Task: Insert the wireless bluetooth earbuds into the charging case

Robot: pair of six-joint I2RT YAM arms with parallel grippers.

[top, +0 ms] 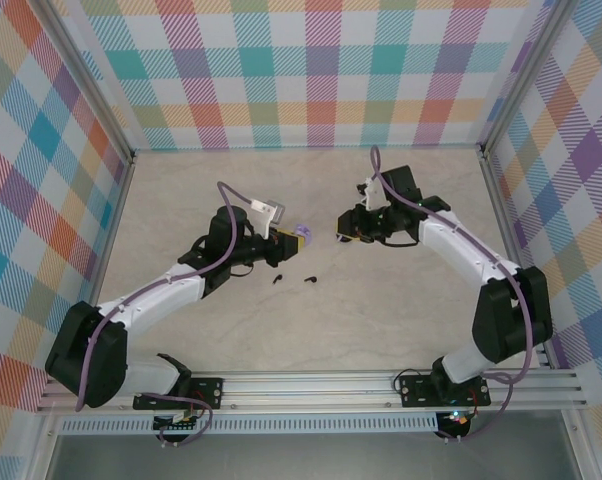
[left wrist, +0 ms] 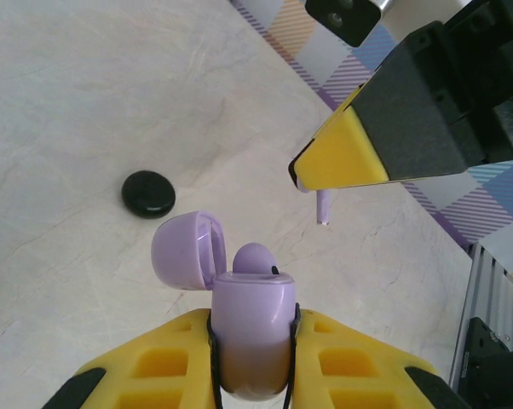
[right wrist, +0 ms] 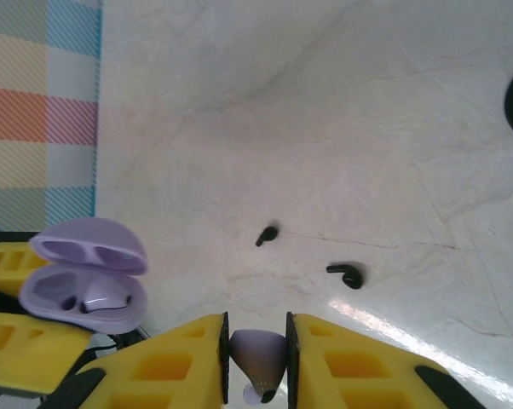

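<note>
Step in hand: seating the second lilac earbud [right wrist: 258,354], pinched in the right gripper [right wrist: 256,336] just beside the open lilac charging case [left wrist: 252,298]. The left gripper [left wrist: 255,328] is clamped on that case above mid-table (one lilac bud [left wrist: 255,256] already sits inside). Next move calls for stem-down alignment over the free socket. Two black earbuds [top: 277,279] [top: 310,278] lie on the table toward its near edge.

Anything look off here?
Nothing damaged. A black earbud and a second black earbud lie loose on the table, apart from the black case. The lilac case, open in the left gripper, has one lilac bud seated; the right gripper pinches the other lilac bud.
</note>
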